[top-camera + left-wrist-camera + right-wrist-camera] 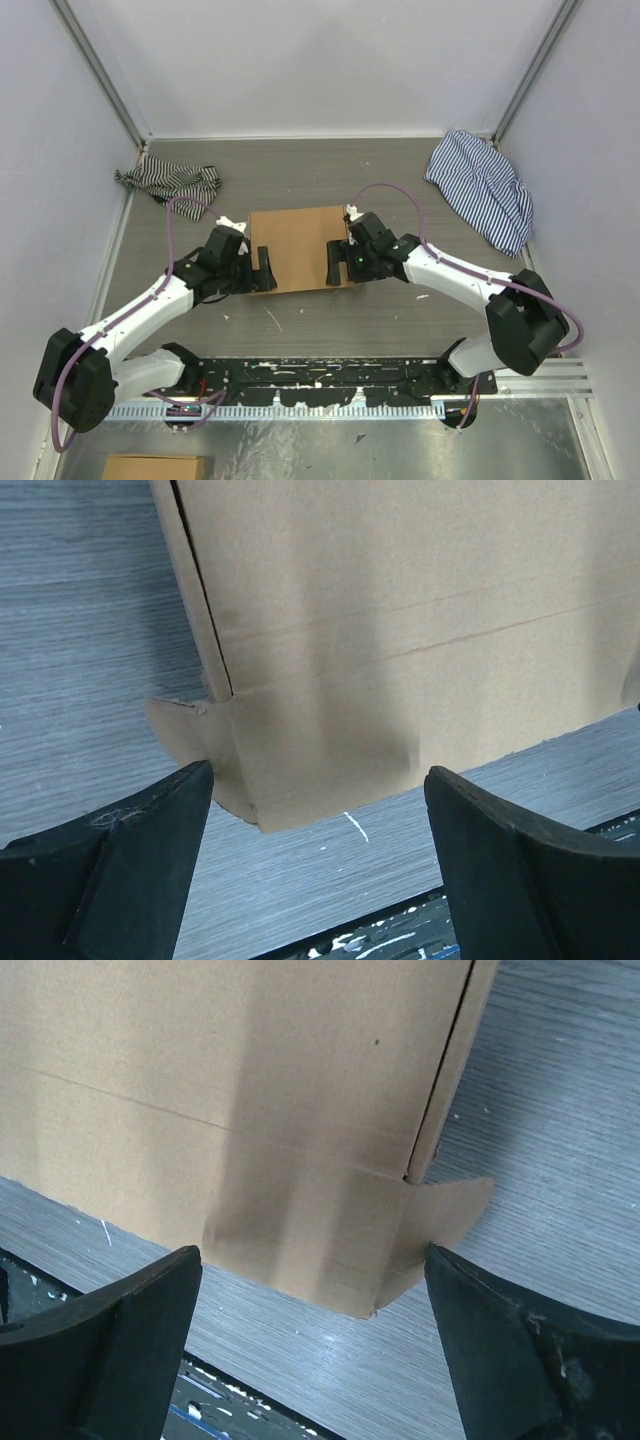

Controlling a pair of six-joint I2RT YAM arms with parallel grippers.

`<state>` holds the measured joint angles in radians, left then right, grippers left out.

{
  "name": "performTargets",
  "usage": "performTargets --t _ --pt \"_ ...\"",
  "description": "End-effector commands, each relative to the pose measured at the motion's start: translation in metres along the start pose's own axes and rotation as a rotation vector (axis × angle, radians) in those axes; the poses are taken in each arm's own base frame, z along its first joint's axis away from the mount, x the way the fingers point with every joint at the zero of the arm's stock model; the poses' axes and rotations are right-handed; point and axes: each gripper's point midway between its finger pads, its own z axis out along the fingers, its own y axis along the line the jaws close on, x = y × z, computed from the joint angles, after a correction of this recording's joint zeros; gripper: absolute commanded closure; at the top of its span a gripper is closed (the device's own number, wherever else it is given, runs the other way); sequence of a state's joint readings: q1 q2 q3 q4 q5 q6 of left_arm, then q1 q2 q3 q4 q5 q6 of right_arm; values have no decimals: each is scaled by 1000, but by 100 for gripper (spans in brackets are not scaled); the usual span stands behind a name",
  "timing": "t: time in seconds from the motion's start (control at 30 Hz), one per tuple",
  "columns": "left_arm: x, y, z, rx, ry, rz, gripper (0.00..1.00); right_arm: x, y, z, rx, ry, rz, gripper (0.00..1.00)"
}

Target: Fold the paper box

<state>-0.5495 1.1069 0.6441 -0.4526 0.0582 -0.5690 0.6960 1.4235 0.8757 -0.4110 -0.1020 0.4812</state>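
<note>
The paper box [298, 245] is plain brown cardboard, lying closed and flat in the middle of the table. My left gripper [262, 268] hangs open at its near left corner, and my right gripper [335, 262] hangs open at its near right corner. In the left wrist view the box [400, 610] shows a side seam and a small tab sticking out at the corner. My left gripper [315, 820] straddles that corner with nothing between its fingers. In the right wrist view the box [230, 1090] shows the mirrored corner tab. My right gripper [312, 1290] stands wide there and holds nothing.
A dark striped cloth [170, 180] lies crumpled at the back left and a blue striped cloth [482, 188] at the back right. White walls close in three sides. The black mounting rail [330, 375] runs along the near edge, with another cardboard piece [155, 467] below it.
</note>
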Motion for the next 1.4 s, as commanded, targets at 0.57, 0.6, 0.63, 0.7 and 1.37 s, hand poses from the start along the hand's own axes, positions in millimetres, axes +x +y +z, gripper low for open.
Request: performTargets --t 0.57,0.6,0.63,0.7,1.37 --pt "-1 -19 -10 85 18 -23 11 -15 43 -7 -71 -50 -43 2" --pt "-2 -19 -13 79 19 -24 11 -16 44 -9 -72 -53 -39 3" --pt "-1 -18 -15 75 22 -24 11 -17 45 -11 -73 -54 -36 4" --pt "-1 -17 -20 64 24 -23 12 -17 47 -13 -76 -52 -32 7" --pt "0 -21 -32 68 45 -42 29 -9 42 -20 -50 -17 -4 33"
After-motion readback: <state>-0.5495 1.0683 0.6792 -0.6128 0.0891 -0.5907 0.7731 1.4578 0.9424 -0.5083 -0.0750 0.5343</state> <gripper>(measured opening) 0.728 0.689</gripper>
